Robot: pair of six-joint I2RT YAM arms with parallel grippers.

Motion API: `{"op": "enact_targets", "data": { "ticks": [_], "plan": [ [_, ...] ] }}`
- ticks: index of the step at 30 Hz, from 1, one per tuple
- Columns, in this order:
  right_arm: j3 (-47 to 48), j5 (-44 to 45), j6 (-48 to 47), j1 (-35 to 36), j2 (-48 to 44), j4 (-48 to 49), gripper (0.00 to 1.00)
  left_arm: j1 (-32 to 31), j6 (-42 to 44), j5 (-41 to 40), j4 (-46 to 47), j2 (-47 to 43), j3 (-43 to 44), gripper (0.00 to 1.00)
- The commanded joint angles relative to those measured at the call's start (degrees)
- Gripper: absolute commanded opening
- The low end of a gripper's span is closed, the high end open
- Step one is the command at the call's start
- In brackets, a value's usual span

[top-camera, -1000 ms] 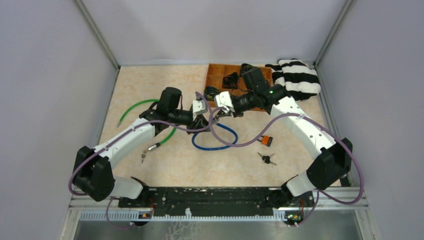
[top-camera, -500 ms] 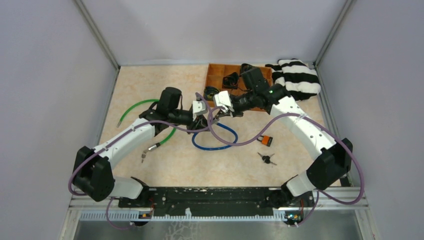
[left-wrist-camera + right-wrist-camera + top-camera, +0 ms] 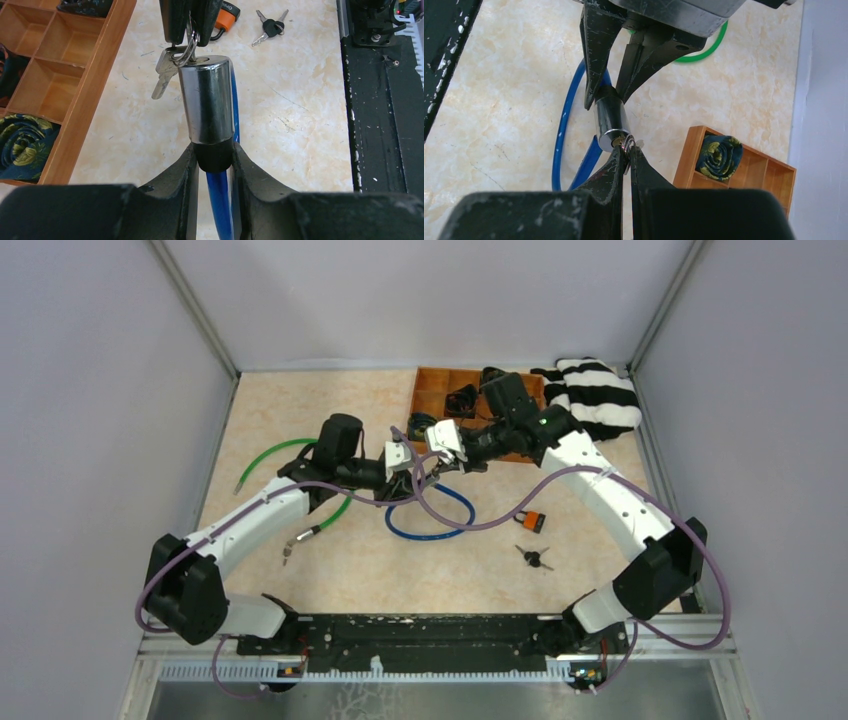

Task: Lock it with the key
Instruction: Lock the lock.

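Observation:
My left gripper is shut on the blue cable lock, gripping the black collar below its chrome cylinder; the blue cable loops on the table below. My right gripper is shut on a key set at the cylinder's end face, with a key ring and a spare silver key hanging beside it. Both grippers meet above mid-table in the top view, the left and the right.
An orange padlock and a bunch of black-headed keys lie to the right. A wooden compartment tray holds rolled items at the back. A green cable lies left. A striped cloth sits back right.
The right gripper has shifted slightly left toward the cylinder; the left arm holds still.

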Motion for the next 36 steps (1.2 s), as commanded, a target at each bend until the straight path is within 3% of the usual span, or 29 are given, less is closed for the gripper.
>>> {"op": "enact_targets", "data": {
  "ticks": [1,18,26,31,36],
  "plan": [
    [4.05,5.18,0.18,-0.62,0.13,2.83,0.00,-0.88,1.63,2.66,-2.73,-1.94,-1.04,0.00],
    [5.83,3.25,0.83,-2.74,-0.37,2.07,0.00,-0.88,1.89,1.92,-2.55,-2.50,-1.85,0.00],
    [9.15,-2.97,2.14,-9.40,-0.44,1.42,0.00,-0.87,2.10,1.42,-2.26,-2.73,-2.09,0.00],
    [6.66,-5.37,17.06,-12.48,-1.85,10.16,0.00,-0.72,1.13,-0.65,-1.71,-2.87,-1.60,0.00],
    [-1.19,-1.68,26.82,-12.65,-6.04,18.72,0.00,-0.26,-0.29,-2.04,-1.15,-3.27,-1.27,0.00]
  ]
}}
